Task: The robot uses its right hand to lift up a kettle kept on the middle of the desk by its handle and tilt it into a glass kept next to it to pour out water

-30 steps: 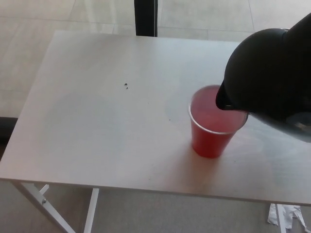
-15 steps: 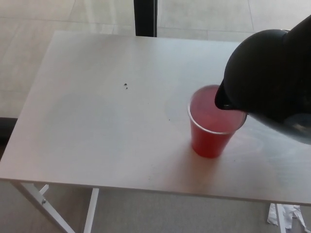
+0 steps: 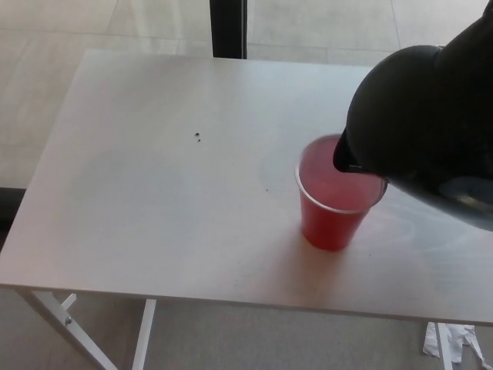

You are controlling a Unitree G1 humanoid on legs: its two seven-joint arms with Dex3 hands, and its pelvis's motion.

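Kettle [image 3: 420,127] tipping a bit further than a second ago, spout nudging deeper over red cup [image 3: 337,196] near desk [image 3: 154,193] right edge. Pouring underway, water stream not discernible. Robot hand out of frame, grip unknowable.

- Black kettle [image 3: 420,123] is tilted, spout over the rim of the red cup [image 3: 337,202].
- Cup stands upright on the white desk [image 3: 154,193].
- Small dark speck [image 3: 199,137] lies mid-desk.
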